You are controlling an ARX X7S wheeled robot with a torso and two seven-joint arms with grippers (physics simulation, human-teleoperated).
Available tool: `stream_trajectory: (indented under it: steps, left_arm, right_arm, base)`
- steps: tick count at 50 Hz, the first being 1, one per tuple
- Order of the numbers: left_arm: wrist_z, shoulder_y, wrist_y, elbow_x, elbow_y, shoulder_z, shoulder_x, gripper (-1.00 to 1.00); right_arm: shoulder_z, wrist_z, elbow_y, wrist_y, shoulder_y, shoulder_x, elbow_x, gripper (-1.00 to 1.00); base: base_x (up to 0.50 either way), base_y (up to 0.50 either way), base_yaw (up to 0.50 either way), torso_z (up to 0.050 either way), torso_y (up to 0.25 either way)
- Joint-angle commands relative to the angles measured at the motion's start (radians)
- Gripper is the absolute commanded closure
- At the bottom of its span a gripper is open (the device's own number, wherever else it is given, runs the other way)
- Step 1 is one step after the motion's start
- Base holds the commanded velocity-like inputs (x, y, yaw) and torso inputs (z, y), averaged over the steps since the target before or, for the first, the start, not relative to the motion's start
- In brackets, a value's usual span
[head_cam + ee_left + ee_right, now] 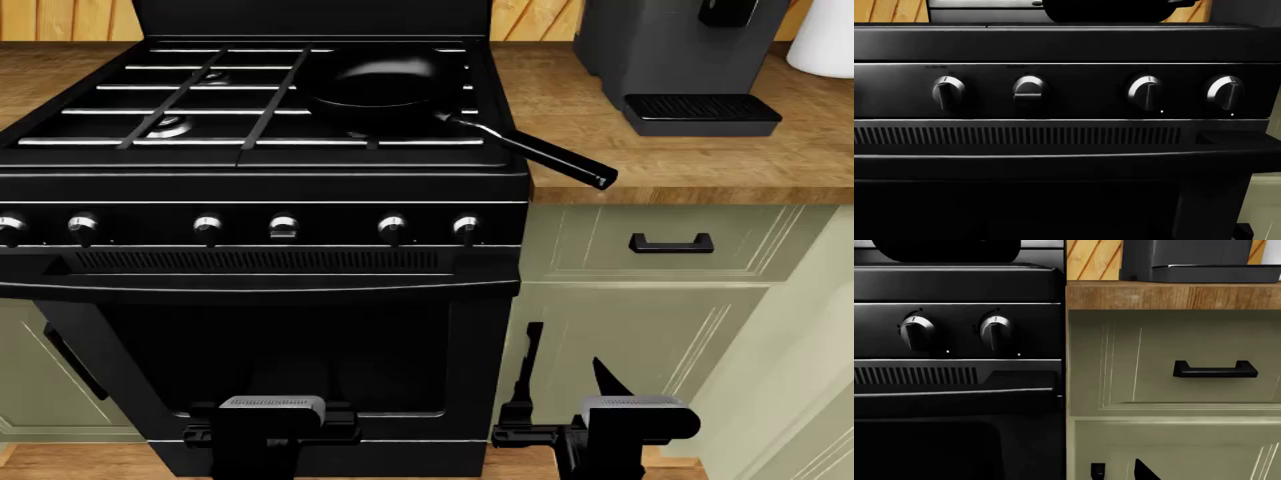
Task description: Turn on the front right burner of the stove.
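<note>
The glossy black stove [267, 185] fills the left of the head view, with grate bars on top and a row of silver-tipped knobs along its front. The rightmost knob [465, 226] also shows in the left wrist view [1225, 92] and the right wrist view [995, 330]. A black pan [380, 90] sits on the right-hand grates. My left gripper [271, 408] is low in front of the oven door, its fingers lost against the black. My right gripper [566, 350] is open and empty in front of the cabinet, well below the knobs; it shows too in the right wrist view [1119, 471].
The pan's handle [534, 155] sticks out over the wooden counter [694, 160]. A grey coffee machine [681, 50] stands on the counter at the back right. Pale green cabinets with a black drawer handle [671, 243] are right of the stove. A vent strip [254, 260] runs under the knobs.
</note>
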Motion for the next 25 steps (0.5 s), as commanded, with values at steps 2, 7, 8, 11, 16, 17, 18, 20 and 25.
stream_trajectory:
  steps: [2,7,8,11,16,17,18,20,25]
  left_arm:
    - [-0.023,0.001,-0.008,-0.025,0.003,0.023,-0.020,-1.00]
    - [-0.039,0.000,-0.016,-0.036,-0.003,0.048,-0.036,-1.00]
    - [-0.042,-0.001,-0.014,-0.036,-0.005,0.052,-0.039,-1.00]
    - [-0.049,-0.003,-0.013,-0.040,-0.009,0.061,-0.047,-1.00]
    - [-0.061,-0.004,-0.014,-0.040,-0.012,0.075,-0.057,-1.00]
    - [-0.063,-0.003,-0.013,-0.041,-0.011,0.077,-0.059,-1.00]
    - [-0.065,-0.003,-0.010,-0.041,-0.011,0.079,-0.060,-1.00]
    - [-0.069,-0.002,-0.007,-0.043,-0.011,0.083,-0.064,-1.00]
    - [-0.076,-0.001,0.002,-0.052,-0.010,0.089,-0.070,-1.00]
  right_arm:
    - [-0.024,0.022,0.002,-0.002,0.001,0.021,0.023,-1.00]
    - [-0.041,0.033,0.006,-0.010,0.004,0.036,0.050,-1.00]
    - [-0.044,0.035,0.006,-0.010,0.004,0.039,0.053,-1.00]
    - [-0.051,0.040,0.010,-0.009,0.007,0.044,0.064,-1.00]
    - [-0.063,0.051,0.014,-0.002,0.011,0.053,0.074,-1.00]
    - [-0.066,0.053,0.014,0.001,0.012,0.054,0.075,-1.00]
    - [-0.068,0.055,0.014,0.003,0.013,0.056,0.078,-1.00]
    - [-0.071,0.056,0.014,0.004,0.014,0.058,0.084,-1.00]
    - [-0.079,0.063,0.014,0.001,0.014,0.065,0.094,-1.00]
  base:
    - [0.00,0.00,0.00,0.000,0.000]
    - [0.00,0.00,0.00,0.000,0.000]
    - [0.00,0.00,0.00,0.000,0.000]
    - [0.00,0.00,0.00,0.000,0.000]
    - [0.00,0.00,0.00,0.000,0.000]
    - [0.00,0.00,0.00,0.000,0.000]
    - [0.00,0.00,0.00,0.000,0.000]
    - [0.00,0.00,0.00,0.000,0.000]
    - [0.00,0.00,0.00,0.000,0.000]
